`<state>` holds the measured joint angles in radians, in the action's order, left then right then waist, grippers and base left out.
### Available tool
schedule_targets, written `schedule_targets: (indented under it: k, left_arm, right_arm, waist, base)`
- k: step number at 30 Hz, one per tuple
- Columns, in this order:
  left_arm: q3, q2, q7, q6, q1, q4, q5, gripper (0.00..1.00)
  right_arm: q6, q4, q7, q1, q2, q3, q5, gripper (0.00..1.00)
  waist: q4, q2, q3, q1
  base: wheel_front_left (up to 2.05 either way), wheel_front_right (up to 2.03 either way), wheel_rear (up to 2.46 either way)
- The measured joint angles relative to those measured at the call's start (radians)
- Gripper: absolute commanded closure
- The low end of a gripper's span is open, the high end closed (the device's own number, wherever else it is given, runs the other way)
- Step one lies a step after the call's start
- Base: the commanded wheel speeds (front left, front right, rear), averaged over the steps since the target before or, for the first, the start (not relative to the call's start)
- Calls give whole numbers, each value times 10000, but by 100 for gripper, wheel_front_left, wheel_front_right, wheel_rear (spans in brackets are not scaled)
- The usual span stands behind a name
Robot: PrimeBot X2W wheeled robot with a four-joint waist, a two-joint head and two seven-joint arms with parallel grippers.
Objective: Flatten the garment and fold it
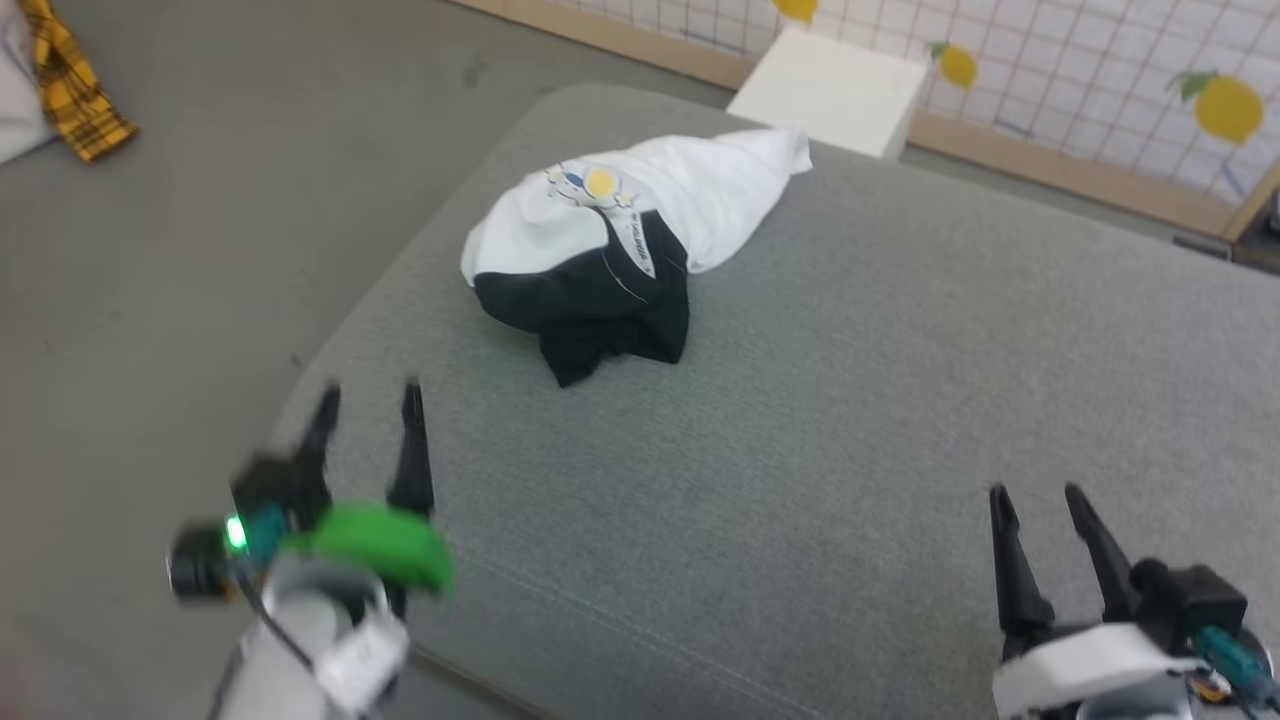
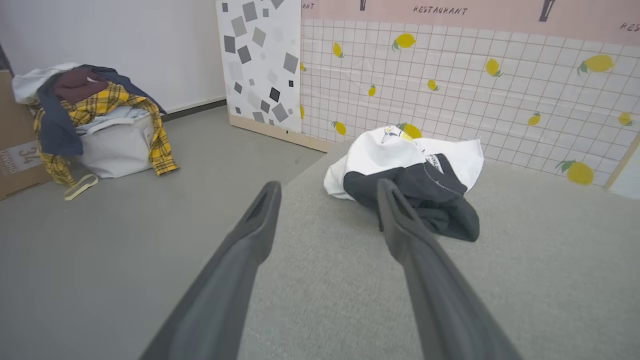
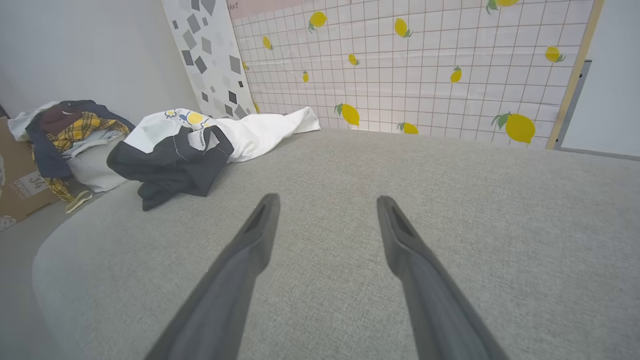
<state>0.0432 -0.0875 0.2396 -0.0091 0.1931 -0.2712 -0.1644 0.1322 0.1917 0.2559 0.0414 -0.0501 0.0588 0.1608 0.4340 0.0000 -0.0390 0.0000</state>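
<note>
The garment [image 1: 620, 235] lies bunched in a heap on the grey cushion [image 1: 800, 420], toward its far left part: white body, black sleeves spilling to the near side, a small yellow-and-blue print on top. In the left wrist view the garment [image 2: 405, 167] sits just beyond the fingertips; in the right wrist view the garment [image 3: 200, 142] is off to the upper left. My left gripper [image 1: 368, 400] hovers open over the cushion's near left edge, apart from the cloth. Over the near right of the cushion, my right gripper [image 1: 1035, 495] stands open with nothing between its fingers.
A white box [image 1: 830, 90] stands behind the cushion against the lemon-print wall [image 1: 1100, 70]. A yellow plaid cloth [image 1: 70, 85] hangs over a white basket at far left; in the left wrist view it is part of a pile of clothes there. The cushion's left edge rounds down to grey floor [image 1: 200, 250].
</note>
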Motion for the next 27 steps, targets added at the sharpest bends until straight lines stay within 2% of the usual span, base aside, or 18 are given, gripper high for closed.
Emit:
schedule_targets:
  k: [4,7,11,16,20,27]
  left_arm:
    - [-198,-259,-527,-397,1915,-734,-470,0]
    - [-389,-510,-1312,-621,3372,-1624,-874,0]
    - [-660,-711,-3193,-790,5323,-3131,-1795,0]
    - [-790,-1035,-5657,-767,7059,-4648,-2334,0]
    - [-677,-1133,-7530,-614,7807,-5534,-2487,0]
    - [-589,-1024,-9219,-157,7965,-6339,-2625,0]
  right_arm:
    - [0,-359,-33,-547,2,-38,-376,0]
    - [0,-644,-209,-872,2,-29,-541,0]
    - [0,-1127,-485,-1089,8,75,-779,0]
    - [0,-1680,-796,-1174,2,169,-963,0]
    - [0,-2096,-920,-1231,4,284,-1009,0]
    - [0,-2510,-989,-1229,2,470,-1072,0]
  waist:
    - [-258,0,-454,0]
    - [-505,0,-863,0]
    - [-895,0,-1500,0]
    - [-1431,0,-2309,0]
    - [-1864,0,-2987,1]
    - [-2500,0,-4028,1]
  base:
    - [0,0,0]
    - [0,0,0]
    - [0,0,0]
    - [0,0,0]
    - [0,0,0]
    - [0,0,0]
